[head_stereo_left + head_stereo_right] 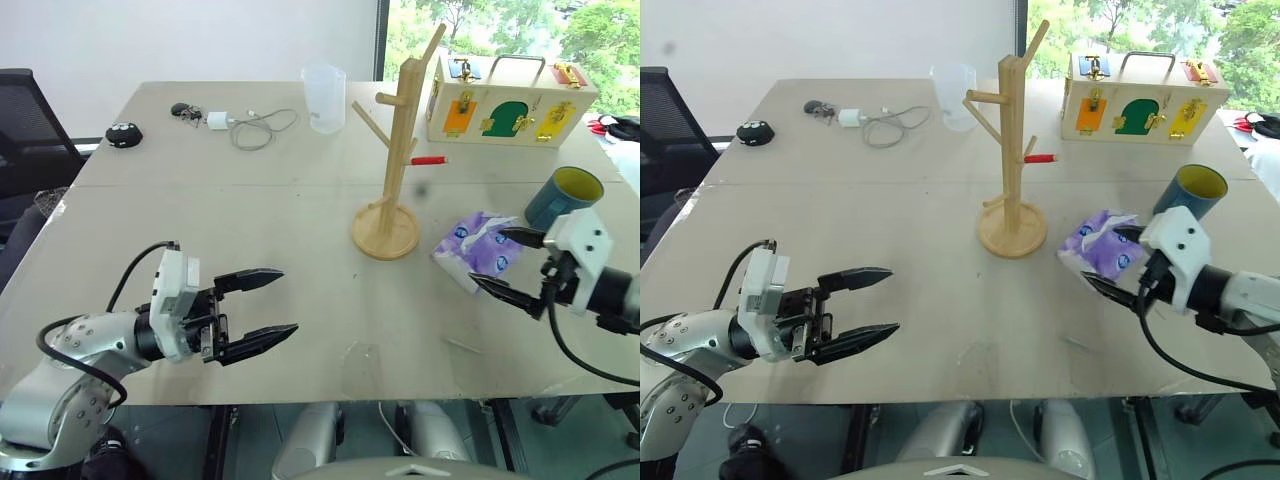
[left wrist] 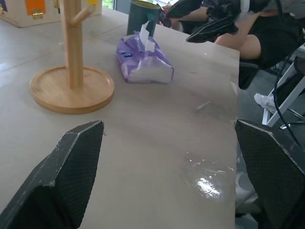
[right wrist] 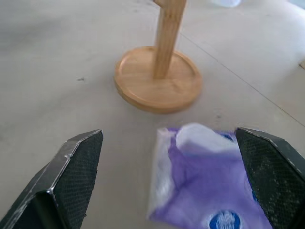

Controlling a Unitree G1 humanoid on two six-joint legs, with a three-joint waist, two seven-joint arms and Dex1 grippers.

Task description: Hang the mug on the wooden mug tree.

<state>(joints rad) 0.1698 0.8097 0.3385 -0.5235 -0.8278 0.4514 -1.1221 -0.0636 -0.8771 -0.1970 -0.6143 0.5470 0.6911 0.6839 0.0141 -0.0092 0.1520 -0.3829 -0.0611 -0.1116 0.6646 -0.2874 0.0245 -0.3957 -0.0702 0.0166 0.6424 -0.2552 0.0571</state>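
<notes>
A purple tissue pack (image 1: 478,248) lies on the pale worktop (image 1: 250,230). At the far edge stand a clear plastic cup (image 1: 324,97) and a wooden latch box (image 1: 508,100). A white charger with cable (image 1: 245,124), keys (image 1: 183,110) and a small black object (image 1: 124,134) lie far left.

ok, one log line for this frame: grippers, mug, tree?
left gripper: open, empty | right gripper: open, over purple tissue pack | dark teal mug with yellow inside: on table, unheld | light-wood mug tree: upright, no mug
</notes>
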